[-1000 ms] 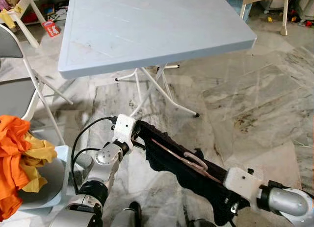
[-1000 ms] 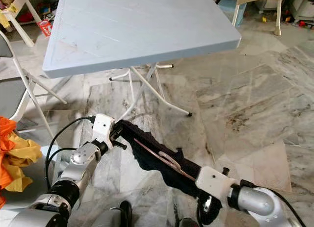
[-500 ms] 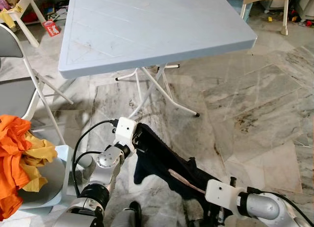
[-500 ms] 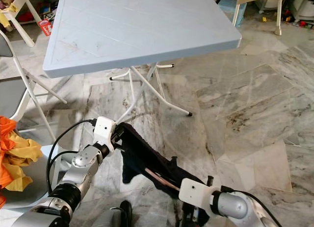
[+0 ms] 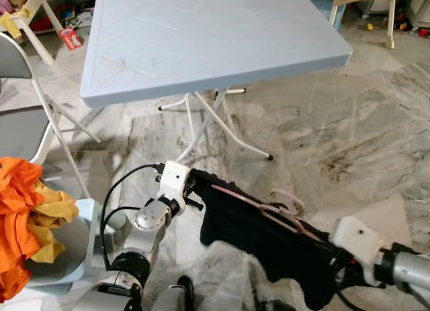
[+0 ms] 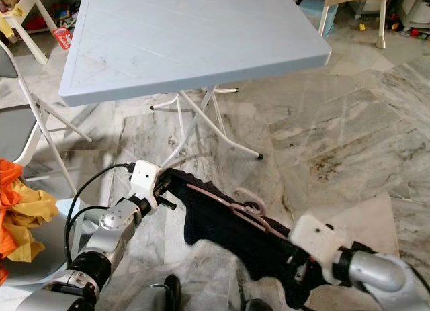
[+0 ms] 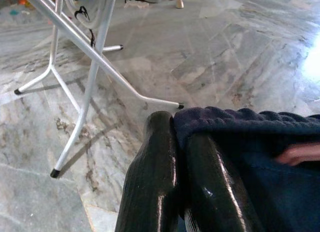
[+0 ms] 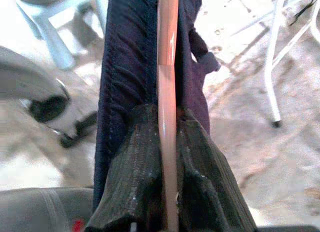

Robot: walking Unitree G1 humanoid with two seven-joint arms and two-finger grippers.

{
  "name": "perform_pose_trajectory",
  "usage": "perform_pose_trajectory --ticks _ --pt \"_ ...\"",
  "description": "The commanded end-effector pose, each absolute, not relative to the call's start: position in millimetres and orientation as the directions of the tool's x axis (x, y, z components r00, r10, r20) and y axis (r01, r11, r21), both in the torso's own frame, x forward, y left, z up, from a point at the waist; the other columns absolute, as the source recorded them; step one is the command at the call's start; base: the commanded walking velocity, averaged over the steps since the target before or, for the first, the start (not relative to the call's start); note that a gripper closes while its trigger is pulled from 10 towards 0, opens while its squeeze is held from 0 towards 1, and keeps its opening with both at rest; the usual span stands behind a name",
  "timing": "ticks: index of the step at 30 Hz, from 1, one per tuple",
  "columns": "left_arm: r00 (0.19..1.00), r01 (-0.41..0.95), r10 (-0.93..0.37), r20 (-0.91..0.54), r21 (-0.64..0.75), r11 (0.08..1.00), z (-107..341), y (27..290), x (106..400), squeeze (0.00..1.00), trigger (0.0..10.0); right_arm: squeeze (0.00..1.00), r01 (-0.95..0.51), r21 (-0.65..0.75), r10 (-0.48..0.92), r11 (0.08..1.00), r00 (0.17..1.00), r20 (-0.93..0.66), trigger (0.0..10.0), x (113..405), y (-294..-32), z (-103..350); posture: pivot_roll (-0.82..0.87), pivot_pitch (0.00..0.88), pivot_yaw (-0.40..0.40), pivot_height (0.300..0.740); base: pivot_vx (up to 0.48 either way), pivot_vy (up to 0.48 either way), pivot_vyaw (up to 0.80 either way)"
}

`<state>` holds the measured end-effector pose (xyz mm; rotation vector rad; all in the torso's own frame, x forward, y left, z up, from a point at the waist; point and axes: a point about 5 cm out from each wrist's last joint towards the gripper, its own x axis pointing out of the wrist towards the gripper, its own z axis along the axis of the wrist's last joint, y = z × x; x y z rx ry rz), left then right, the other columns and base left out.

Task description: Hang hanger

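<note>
Left gripper pinching one end of a dark garment with jaws closed, right gripper clamping the pink hanger and cloth at the other end, both stretching it above the marble floor, in front of the blue bench

No legible text, label, brand, number or sign appears in any view. A small red packet on the floor, well beyond the left tool and beside the left edge of the counter, carries pale markings too small and blurred to read. The white wrist housings of both arms show no readable lettering.
</note>
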<state>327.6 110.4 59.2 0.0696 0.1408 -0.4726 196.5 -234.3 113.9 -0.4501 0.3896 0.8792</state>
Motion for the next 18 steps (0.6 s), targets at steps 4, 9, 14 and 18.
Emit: perform_pose_trajectory --ticks 4,9,14,18 --pt "0.922 0.349 -0.331 -0.203 0.063 0.935 52 142 327 0.0 0.0 0.0 -0.751 -0.182 0.666 0.634 0.651 -0.364 10.0 201 -250 149 -0.16 0.21 0.074 0.74 0.0 0.0 0.0" --pt "0.914 0.36 -0.339 -0.222 0.061 0.931 46 137 323 0.0 0.0 0.0 -0.754 -0.146 0.691 0.64 0.648 -0.319 10.0 206 -243 153 -0.16 0.21 0.072 0.74 0.0 0.0 0.0" --pt "0.913 0.363 -0.343 -0.219 0.057 0.93 45 136 322 0.0 0.0 0.0 -0.775 -0.128 0.708 0.619 0.621 -0.336 10.0 206 -226 141 -0.15 0.211 0.067 0.74 0.0 0.0 0.0" --pt "0.913 0.365 -0.345 -0.217 0.057 0.929 45 135 321 0.0 0.0 0.0 -0.752 -0.133 0.698 0.645 0.651 -0.297 10.0 212 -218 140 -0.15 0.209 0.066 0.74 0.0 0.0 0.0"
